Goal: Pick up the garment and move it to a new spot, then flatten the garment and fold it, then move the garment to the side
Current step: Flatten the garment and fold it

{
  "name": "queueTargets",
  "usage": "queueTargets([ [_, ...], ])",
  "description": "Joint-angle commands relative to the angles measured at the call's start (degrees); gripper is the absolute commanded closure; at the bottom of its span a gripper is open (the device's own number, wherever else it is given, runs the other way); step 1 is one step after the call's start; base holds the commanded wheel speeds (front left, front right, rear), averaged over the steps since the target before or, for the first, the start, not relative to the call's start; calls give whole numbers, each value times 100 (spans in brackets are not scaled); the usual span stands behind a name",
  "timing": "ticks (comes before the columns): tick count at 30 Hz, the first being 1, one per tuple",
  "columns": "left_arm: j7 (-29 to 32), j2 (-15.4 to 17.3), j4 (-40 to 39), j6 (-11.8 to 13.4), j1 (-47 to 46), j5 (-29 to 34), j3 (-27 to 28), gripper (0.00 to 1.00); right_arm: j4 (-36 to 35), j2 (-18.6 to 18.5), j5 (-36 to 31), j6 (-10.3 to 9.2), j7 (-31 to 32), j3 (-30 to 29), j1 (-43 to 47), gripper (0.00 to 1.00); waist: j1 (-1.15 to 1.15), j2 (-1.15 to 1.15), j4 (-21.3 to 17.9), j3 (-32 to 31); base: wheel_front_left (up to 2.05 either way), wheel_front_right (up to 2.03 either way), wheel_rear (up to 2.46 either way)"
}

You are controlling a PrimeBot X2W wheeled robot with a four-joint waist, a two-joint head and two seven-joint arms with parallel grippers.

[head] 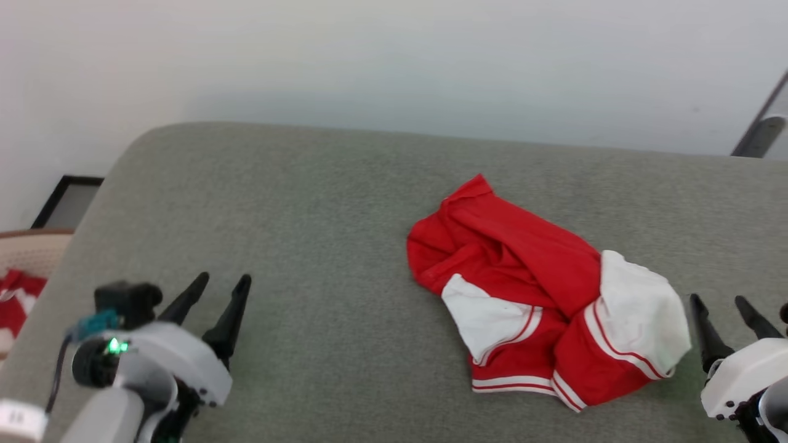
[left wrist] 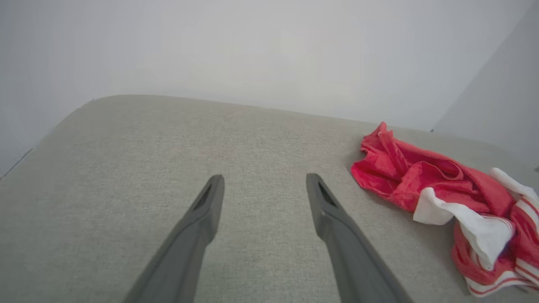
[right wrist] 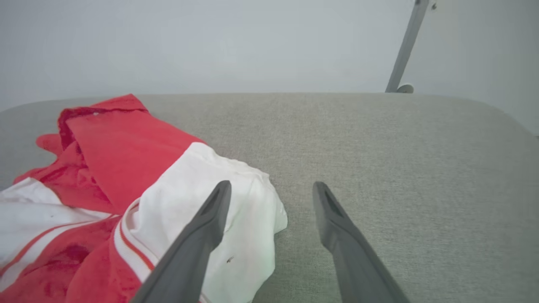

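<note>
The garment (head: 542,295) is a red jersey with white sleeves and striped trim, lying crumpled right of centre on the grey cushion (head: 320,203). Its chest letters are hidden in the folds. In the left wrist view the garment (left wrist: 442,202) sits off to the right, apart from my left gripper (left wrist: 264,182), which is open over bare cushion. My left gripper (head: 223,283) stands at the lower left in the head view. My right gripper (head: 721,300) is open just right of the jersey. In the right wrist view its left finger (right wrist: 210,219) overlaps a white sleeve (right wrist: 219,210), nothing held.
The cushion's rounded far edge meets a pale wall. A small red-and-white cloth lump (head: 15,304) lies in a tan basket (head: 37,246) off the cushion's left side, near a dark frame (head: 64,200). A grey pole (right wrist: 404,46) leans at the far right.
</note>
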Motion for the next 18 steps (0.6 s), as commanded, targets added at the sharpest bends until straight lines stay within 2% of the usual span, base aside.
queueTargets([
  [1,242,56,-83,-23,-163,-66,-44,0,-97,71,-77,-8,-120,-92,95,0,0,0,-167,-111,0,0,0],
  [8,1475,206,-356,-64,-786,-191,-479,0,-483,402,-442,-8,-634,-332,238,0,0,0,-519,-197,0,0,0],
  [14,2597,118,-363,-105,-1416,-379,-956,0,-611,636,-638,-8,-779,-420,189,0,0,0,-867,-177,0,0,0],
  [18,3131,25,-231,-115,-1801,-523,-1186,0,-625,707,-713,-8,-796,-381,49,0,0,0,-1135,-98,0,0,0],
])
